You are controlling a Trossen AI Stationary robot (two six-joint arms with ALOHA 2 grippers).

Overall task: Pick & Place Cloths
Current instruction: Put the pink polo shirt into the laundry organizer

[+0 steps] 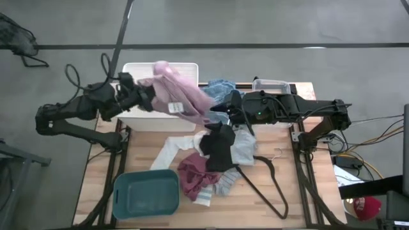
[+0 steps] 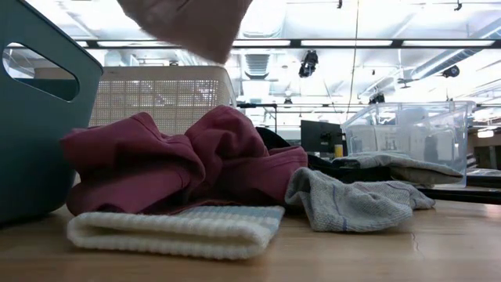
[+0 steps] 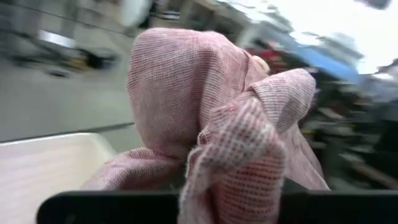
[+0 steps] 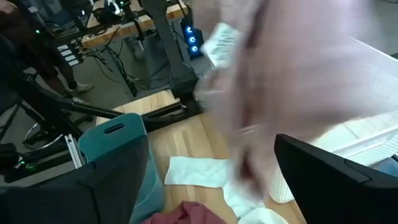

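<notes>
- High view: left gripper (image 1: 148, 96) pinches the pink checked shirt (image 1: 179, 96), holding it up over the white basket (image 1: 137, 116) at the table's far side. Shirt hangs out toward the right gripper (image 1: 225, 105), whose fingers are spread wide, just beside the cloth's trailing end, not gripping it. Blue striped shirt (image 1: 220, 86) lies behind the right gripper, by a clear bin (image 1: 271, 84). Mid-table pile: black piece (image 1: 217, 145), white piece (image 1: 171, 148), grey piece (image 1: 243, 148), maroon piece (image 1: 195, 176). Teal bin (image 1: 146, 195) near the front left; black wire hanger (image 1: 271, 185) front right.
- Low view: maroon cloth (image 2: 180, 160) heaped on a white ribbed piece (image 2: 176, 227), grey sock-like piece (image 2: 344, 204) beside it. Pink shirt's edge (image 2: 192, 23) hangs at top, well above the table.
- Left wrist view: pink checked fabric (image 3: 217, 124) bunched close in front, white basket rim (image 3: 56, 162) below it.
- Right wrist view: right fingers (image 4: 336, 180) wide apart; pink shirt (image 4: 292, 74) blurred btwn & beyond them; teal bin (image 4: 121, 146) and white cloth (image 4: 196, 171) on the wood.
</notes>
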